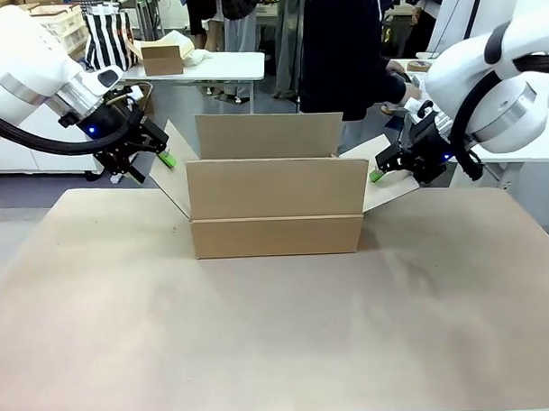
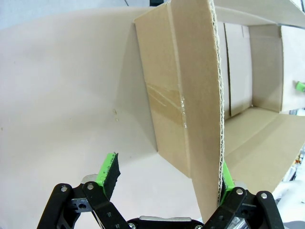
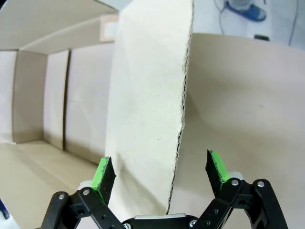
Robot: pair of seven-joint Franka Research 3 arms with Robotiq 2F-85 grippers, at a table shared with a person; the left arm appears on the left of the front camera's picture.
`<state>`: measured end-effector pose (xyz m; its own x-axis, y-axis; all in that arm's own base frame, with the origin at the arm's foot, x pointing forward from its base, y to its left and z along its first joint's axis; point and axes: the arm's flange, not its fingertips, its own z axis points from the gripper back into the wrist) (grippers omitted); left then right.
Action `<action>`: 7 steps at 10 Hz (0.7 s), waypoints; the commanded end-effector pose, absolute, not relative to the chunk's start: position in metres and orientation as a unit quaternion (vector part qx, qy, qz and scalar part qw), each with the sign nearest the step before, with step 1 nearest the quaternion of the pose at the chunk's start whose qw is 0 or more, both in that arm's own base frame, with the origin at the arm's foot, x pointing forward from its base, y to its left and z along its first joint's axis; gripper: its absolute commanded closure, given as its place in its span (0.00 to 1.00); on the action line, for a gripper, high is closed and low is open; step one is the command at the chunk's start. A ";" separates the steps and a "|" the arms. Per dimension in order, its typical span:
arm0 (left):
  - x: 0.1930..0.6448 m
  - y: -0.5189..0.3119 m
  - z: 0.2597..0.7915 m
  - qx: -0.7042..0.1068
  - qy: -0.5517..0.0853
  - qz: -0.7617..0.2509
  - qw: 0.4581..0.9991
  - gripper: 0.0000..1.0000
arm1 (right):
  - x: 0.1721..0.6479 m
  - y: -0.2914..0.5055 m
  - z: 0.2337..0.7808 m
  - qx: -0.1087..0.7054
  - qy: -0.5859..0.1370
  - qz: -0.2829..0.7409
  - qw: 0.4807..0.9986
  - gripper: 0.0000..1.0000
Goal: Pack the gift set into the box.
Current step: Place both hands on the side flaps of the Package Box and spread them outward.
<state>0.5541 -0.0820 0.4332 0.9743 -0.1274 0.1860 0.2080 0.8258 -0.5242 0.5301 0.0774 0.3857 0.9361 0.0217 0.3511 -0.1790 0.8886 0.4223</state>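
Mid-table, one box (image 1: pixel 275 210): plain brown corrugated card, rectangular, all four flaps open.
Fluted edges show bare, and a clear tape strip (image 2: pixel 167 98) crosses one end wall. My left gripper (image 2: pixel 167 174) straddles the left side flap (image 1: pixel 171 173), green pads spread wide. My right gripper (image 3: pixel 159 171) sits likewise astride the right side flap (image 1: pixel 382 179), unclamped. The tabletop (image 1: pixel 279 341) is matte tan. A person in dark clothes (image 1: pixel 341 50) stands behind.

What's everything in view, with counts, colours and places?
box: one, plain brown, table centre, flaps open
table: one, tan surface, under the box
small carton: one, brown, on the far white table
striped bag: one, black and white, far left
people: several, one in a dark top behind the box, others farther back
left gripper: one, black with green pads, jaws open astride the box's left flap
right gripper: one, same colours, jaws open astride the right flap
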 end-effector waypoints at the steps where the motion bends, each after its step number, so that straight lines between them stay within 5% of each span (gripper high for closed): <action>1: 0.552 -0.082 0.436 -0.276 -0.070 -0.083 0.955 0.00 | 0.532 0.081 0.390 0.205 -0.160 0.038 0.965 0.00; 7: 0.552 -0.082 0.436 -0.276 -0.070 -0.083 0.955 0.00 | 0.532 0.081 0.390 0.205 -0.160 0.038 0.965 0.00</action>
